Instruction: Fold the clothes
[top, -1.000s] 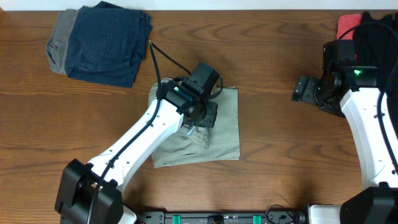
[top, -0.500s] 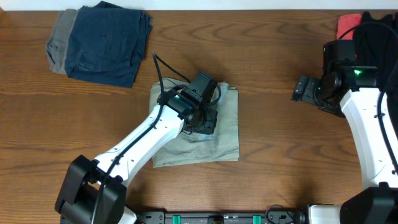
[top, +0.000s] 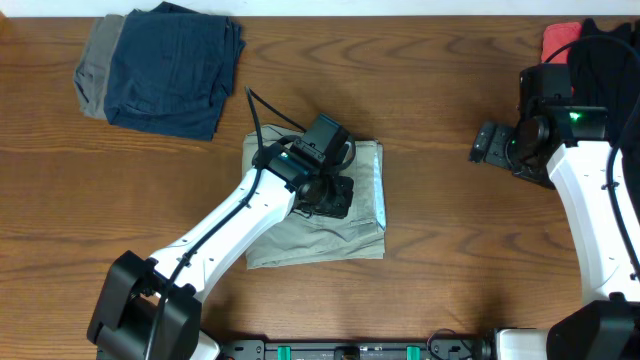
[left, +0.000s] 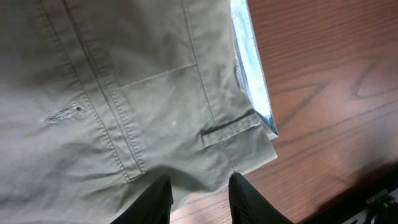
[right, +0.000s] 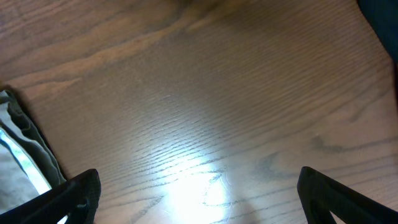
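Khaki shorts (top: 362, 222) lie folded under the left gripper (left: 198, 190), jaws parted and empty, navy stack (top: 175, 65) nearby; well off them, the right gripper (top: 483, 143) gapes and a red piece (top: 558, 38) apparently awaits folding.

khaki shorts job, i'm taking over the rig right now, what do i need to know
Left gripper: slightly open above the khaki shorts, holding nothing.
Right gripper: wide open over bare table.
Done: shorts folded mid-table; navy piece and grey piece folded at far left.
Left: probably the red piece at far right, partly hidden.
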